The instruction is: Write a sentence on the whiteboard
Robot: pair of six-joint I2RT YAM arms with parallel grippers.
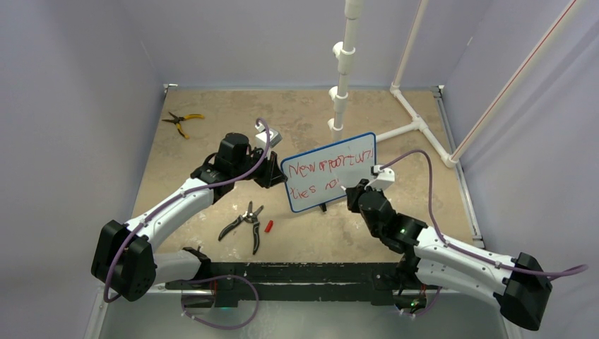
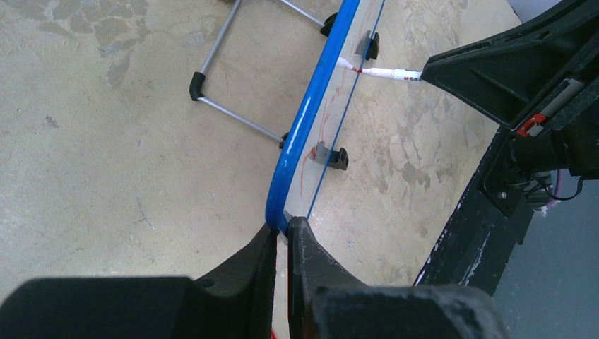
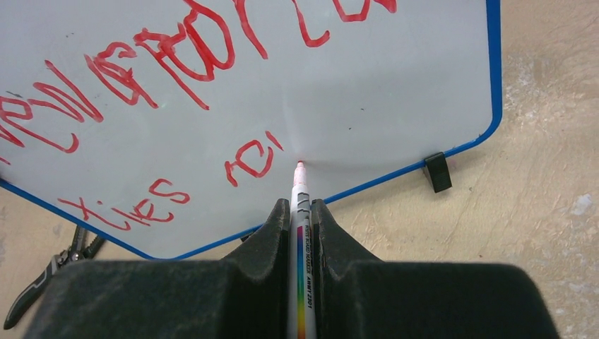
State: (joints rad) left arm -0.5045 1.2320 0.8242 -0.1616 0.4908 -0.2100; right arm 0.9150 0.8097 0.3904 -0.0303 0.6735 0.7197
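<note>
The whiteboard (image 1: 330, 173), white with a thin blue frame, stands tilted at mid-table. Red handwritten sentence (image 1: 326, 168) runs in two rows across it, also seen close up as the sentence (image 3: 162, 63). My left gripper (image 2: 282, 229) is shut on the whiteboard's blue edge (image 2: 304, 127), holding its left side. My right gripper (image 3: 301, 208) is shut on a white marker (image 3: 302, 240) with a rainbow stripe. The marker's red tip touches the whiteboard (image 3: 388, 78) just right of the last red strokes in the lower row. From above, the right gripper (image 1: 355, 192) sits at the board's lower right.
Black-handled pliers (image 1: 244, 222) and a small red cap (image 1: 268, 226) lie in front of the board. Yellow-handled pliers (image 1: 180, 121) lie at the back left. A white pipe frame (image 1: 395, 106) stands at the back right. The board's wire stand (image 2: 233, 78) rests behind it.
</note>
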